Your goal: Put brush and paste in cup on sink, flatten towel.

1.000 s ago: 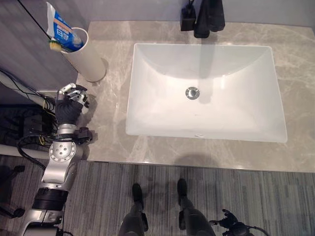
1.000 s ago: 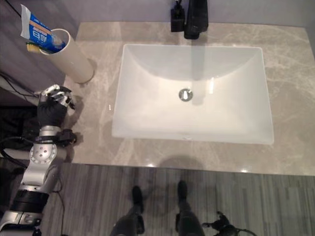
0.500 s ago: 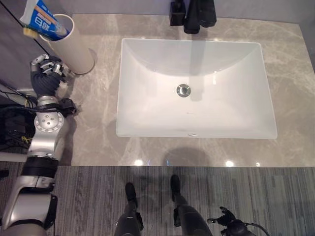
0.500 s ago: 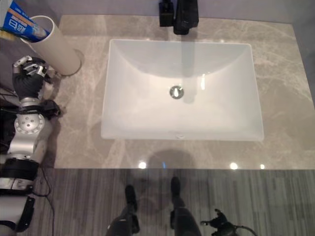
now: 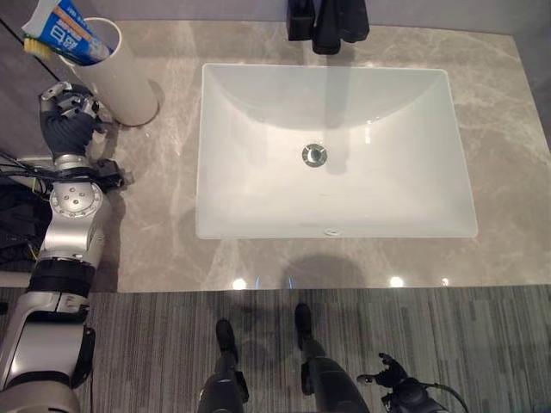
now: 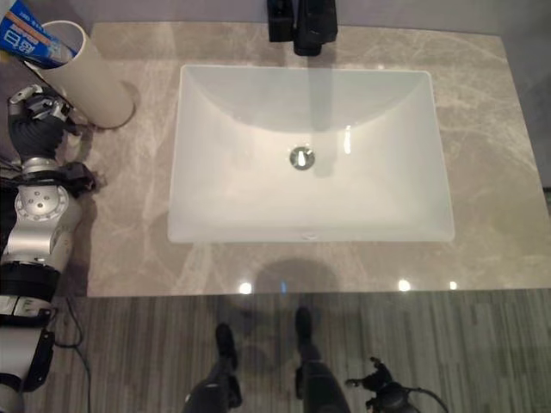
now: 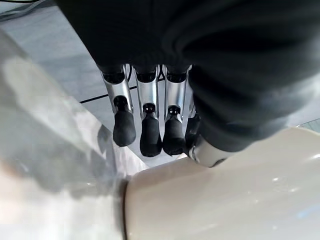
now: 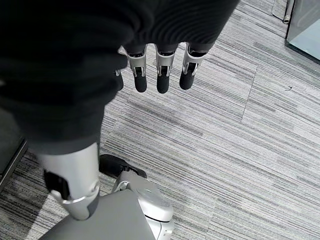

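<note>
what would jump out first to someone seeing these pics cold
The big white rectangular sink basin set in the grey marble countertop dominates the middle, with a black faucet at its far edge. At the counter's far left corner stands a tall cream cup holding a blue-and-white toothpaste tube and a toothbrush, with the left robot hand right beside it, fingers curled nearly shut.
</note>
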Robot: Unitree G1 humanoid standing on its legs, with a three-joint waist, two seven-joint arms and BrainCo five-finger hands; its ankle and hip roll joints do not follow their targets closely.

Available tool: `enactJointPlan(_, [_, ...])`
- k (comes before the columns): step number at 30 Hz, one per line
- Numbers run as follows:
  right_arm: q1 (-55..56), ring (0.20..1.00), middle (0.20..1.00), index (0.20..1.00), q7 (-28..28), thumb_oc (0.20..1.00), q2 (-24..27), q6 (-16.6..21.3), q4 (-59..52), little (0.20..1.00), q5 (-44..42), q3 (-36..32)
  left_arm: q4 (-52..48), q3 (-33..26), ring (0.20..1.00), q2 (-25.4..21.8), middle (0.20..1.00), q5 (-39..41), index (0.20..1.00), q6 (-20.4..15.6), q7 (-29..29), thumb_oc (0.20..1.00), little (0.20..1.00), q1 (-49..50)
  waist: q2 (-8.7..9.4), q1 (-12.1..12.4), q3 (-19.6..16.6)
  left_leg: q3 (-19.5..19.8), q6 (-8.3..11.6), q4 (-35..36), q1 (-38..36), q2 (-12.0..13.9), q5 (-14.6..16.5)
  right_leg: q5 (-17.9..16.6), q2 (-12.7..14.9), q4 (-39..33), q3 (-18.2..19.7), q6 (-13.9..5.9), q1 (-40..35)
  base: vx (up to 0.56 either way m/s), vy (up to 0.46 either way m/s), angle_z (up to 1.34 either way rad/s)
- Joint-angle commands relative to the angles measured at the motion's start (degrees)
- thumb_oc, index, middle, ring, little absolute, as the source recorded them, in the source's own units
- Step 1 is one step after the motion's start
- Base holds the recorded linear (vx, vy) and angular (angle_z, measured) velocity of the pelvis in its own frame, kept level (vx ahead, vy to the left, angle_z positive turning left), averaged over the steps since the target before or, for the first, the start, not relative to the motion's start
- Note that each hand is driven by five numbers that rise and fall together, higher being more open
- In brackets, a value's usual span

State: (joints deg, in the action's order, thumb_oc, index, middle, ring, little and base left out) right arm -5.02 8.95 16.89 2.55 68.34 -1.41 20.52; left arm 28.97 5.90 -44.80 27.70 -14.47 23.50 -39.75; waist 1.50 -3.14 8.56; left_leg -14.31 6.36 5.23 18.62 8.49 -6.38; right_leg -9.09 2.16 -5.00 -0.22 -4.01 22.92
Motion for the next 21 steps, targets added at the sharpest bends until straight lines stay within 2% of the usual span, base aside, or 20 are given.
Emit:
enactJointPlan(1, [0.2, 1.0, 1.0, 1.0, 1.5, 1.0, -0.1, -0.2, 0.2, 1.0, -0.4, 1.7, -2.3, 0.8, 0.2, -0.3, 0.2, -0.8, 0.2, -2.4, -0.6, 0.2, 0.2, 1.7, 0.89, -0.4, -0.6, -0.3, 0.86, -0.2, -2.4, -1.4, 1.6, -0.5, 0.7, 0.0, 0.7, -2.23, -0.7, 0.01, -0.004, -0.07])
enactJointPlan(11, [0.3, 1.0, 1.0, 1.0, 1.5, 1.0, 0.3, -0.5, 0.9, 1.0, 0.0, 0.8, -4.3, -0.6, 0.2, 1.8, 0.2, -1.5, 0.2, -1.7, -1.7, 0.2, 0.2, 5.5, 0.45, 0.0, -0.9, -0.2, 0.79, -0.2, -2.5, -1.4, 1.6, -0.3, 0.7, 0.0, 0.5, -2.05, -0.9, 0.0, -0.005, -0.03])
enactJointPlan(21, [0.8, 1.0, 1.0, 1.0, 1.2, 1.0, 0.4, -1.0, 1.8, 1.0, 0.1, -0.9, -14.4, -4.6, 0.2, 5.6, 0.2, -1.6, 0.2, -1.7, -4.2, 0.2, 0.2, 14.4, 0.13, 1.1, -0.8, 0.2, 0.61, -0.2, -2.4, -1.4, 1.5, 0.1, 0.5, 0.0, 0.1, -1.74, -1.0, 0.0, -0.007, 0.0])
